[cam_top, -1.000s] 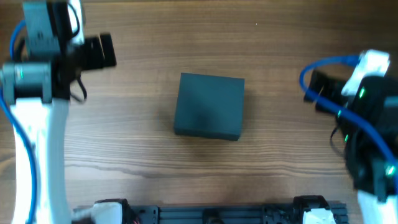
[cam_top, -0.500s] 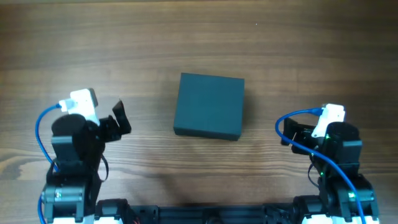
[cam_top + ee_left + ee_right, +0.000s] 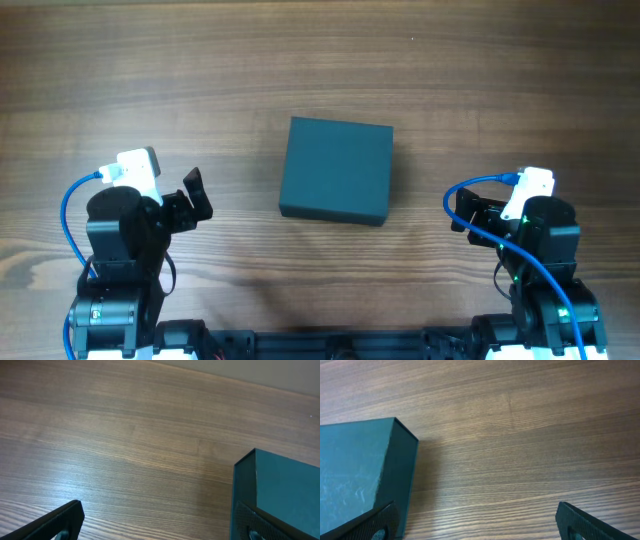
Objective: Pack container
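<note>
Container [image 3: 335, 170] closed. Your left gripper [image 3: 157, 521], right gripper [image 3: 480, 521] both spread wide, empty. Best hold one side, open it slowly.

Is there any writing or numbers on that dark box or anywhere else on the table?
None. No words, numbers or signs can be read in any view: the container has plain dark teal-grey faces, and the table shows only wood grain.
</note>
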Motion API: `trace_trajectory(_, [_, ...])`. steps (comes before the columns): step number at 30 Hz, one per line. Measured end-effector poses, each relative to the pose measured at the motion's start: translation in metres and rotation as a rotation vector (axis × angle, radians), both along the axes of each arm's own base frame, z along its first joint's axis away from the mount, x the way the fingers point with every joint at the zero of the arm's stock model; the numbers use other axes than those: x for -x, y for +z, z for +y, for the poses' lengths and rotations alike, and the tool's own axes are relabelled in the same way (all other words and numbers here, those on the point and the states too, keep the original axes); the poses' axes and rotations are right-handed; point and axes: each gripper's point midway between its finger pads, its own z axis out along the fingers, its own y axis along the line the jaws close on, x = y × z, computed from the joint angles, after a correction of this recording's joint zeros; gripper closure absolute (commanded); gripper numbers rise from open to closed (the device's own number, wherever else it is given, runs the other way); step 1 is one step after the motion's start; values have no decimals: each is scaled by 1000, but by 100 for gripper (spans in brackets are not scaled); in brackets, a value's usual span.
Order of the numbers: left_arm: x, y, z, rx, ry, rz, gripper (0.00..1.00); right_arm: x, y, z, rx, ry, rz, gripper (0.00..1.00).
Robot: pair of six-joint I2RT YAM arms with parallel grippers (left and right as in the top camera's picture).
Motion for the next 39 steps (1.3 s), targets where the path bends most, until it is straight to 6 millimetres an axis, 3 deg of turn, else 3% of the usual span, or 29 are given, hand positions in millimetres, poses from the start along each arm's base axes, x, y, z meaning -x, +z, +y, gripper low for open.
trace_trajectory(9, [0,0,0,0,0,0,0,3,-3,11,-73,26,21,0])
trace_trajectory(14, [0,0,0,0,0,0,0,14,-15,8,-79,-10,83,0])
trace_trajectory(20, [0,0,0,1,0,0,0,11,-12,4,-60,-19,65,0])
trace_trajectory(24, [0,0,0,0,0,0,0,4,13,5,10,45,-60,0])
trace_trajectory(26, [0,0,0,0,0,0,0,7,42,4,70,87,-210,0])
trace_trajectory(28, [0,0,0,1,0,1,0,13,57,4,104,105,-297,0])
trace_trajectory(34, [0,0,0,0,0,0,0,32,52,4,155,123,-453,0])
trace_trajectory(39, [0,0,0,1,1,0,0,15,53,8,152,135,-587,0])
